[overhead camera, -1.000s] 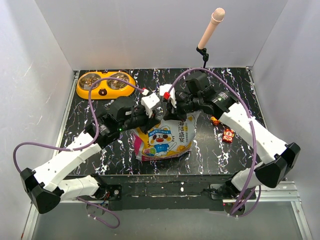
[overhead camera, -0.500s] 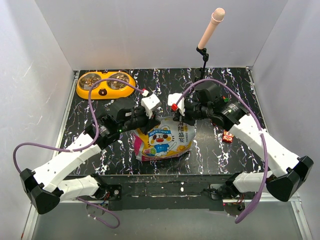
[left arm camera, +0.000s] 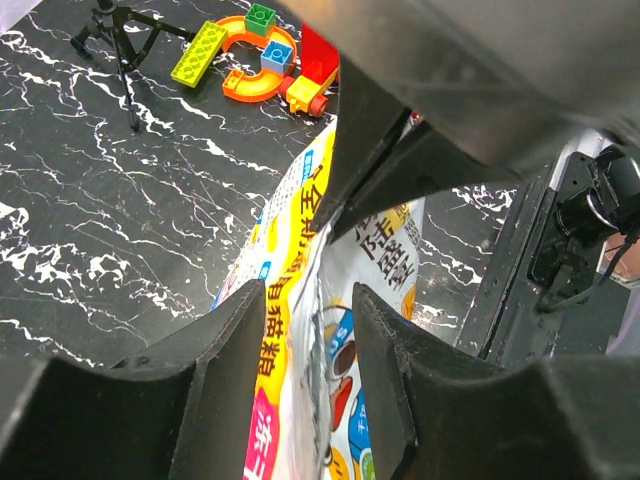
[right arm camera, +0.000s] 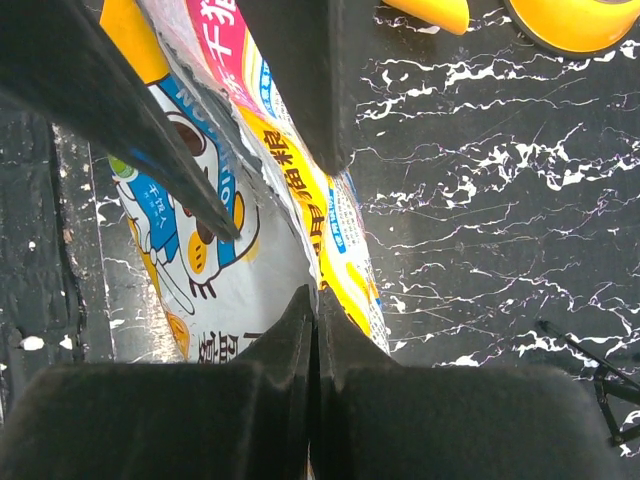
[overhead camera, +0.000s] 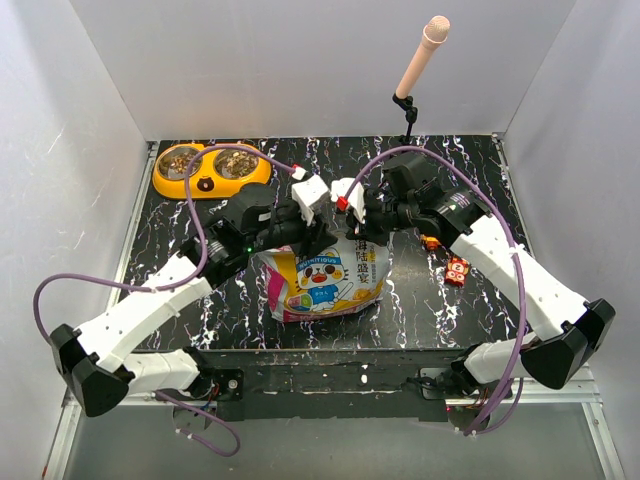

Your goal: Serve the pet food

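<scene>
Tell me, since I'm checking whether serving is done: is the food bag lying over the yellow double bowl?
No, the food bag sits mid-table between both tools, well apart from the yellow double bowl at the far left corner.

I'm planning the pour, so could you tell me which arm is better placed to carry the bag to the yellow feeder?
Probably the left. Its gripper is at the bag top on the side nearer the feeder. The right gripper pinches the bag's edge too, but from the far side.

Black marbled table (overhead camera: pixel 180 222) carrying the food bag (overhead camera: pixel 322 281), an orange double bowl (overhead camera: pixel 210 169), toy bricks (overhead camera: pixel 452 265) and a small tripod (overhead camera: pixel 409 110)
</scene>
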Controlling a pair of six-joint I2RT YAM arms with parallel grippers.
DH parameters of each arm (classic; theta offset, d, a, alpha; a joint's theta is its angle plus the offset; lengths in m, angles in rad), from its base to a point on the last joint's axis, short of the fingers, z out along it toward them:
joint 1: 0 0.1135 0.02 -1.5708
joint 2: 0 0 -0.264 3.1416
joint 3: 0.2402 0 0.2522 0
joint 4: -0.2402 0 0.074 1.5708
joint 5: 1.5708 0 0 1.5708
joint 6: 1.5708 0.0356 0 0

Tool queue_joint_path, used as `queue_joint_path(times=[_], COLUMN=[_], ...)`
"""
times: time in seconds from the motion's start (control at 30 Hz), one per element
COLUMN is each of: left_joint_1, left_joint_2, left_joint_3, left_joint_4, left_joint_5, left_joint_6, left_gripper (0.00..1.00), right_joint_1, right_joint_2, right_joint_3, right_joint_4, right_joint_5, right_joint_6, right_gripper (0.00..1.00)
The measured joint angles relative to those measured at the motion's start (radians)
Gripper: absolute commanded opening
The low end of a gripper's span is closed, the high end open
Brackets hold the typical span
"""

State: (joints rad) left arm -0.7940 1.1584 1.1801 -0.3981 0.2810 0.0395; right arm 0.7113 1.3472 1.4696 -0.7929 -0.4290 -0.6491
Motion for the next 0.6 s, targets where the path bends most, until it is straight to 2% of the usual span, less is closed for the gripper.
queue_joint_path(times=[0.13,0.17,0.23,0.27,0.4,0.43,0.5,0.6], left_joint_1=[0.000,0.000,0.000,0.000,0.000,0.000,0.000,0.000], left_joint_2=[0.055,0.064,0.067,0.067,0.068,0.068,0.066,0.060], left_joint_3=[0.000,0.000,0.000,0.000,-0.003,-0.003,-0.009,-0.018], left_joint_4=[0.029,0.041,0.051,0.055,0.065,0.067,0.073,0.079], left_joint_5=[0.016,0.019,0.021,0.023,0.033,0.038,0.048,0.050], left_joint_6=[0.005,0.005,0.008,0.009,0.020,0.021,0.021,0.024], left_gripper=[0.35,0.27,0.03,0.00,0.00,0.00,0.00,0.00], right_joint_1=[-0.003,-0.004,-0.010,-0.014,-0.048,-0.052,-0.056,-0.055], right_joint_2=[0.000,-0.001,-0.010,-0.018,-0.060,-0.068,-0.080,-0.089], right_joint_3=[0.000,-0.002,-0.012,-0.021,-0.076,-0.086,-0.100,-0.112], right_joint_4=[0.001,0.001,0.014,0.026,0.071,0.079,0.092,0.090], right_joint_5=[0.000,0.008,0.016,0.017,0.011,0.012,0.016,0.008], right_joint_6=[0.020,0.024,0.025,0.024,0.014,0.009,-0.010,-0.051], right_gripper=[0.20,0.22,0.24,0.24,0.30,0.29,0.02,0.01])
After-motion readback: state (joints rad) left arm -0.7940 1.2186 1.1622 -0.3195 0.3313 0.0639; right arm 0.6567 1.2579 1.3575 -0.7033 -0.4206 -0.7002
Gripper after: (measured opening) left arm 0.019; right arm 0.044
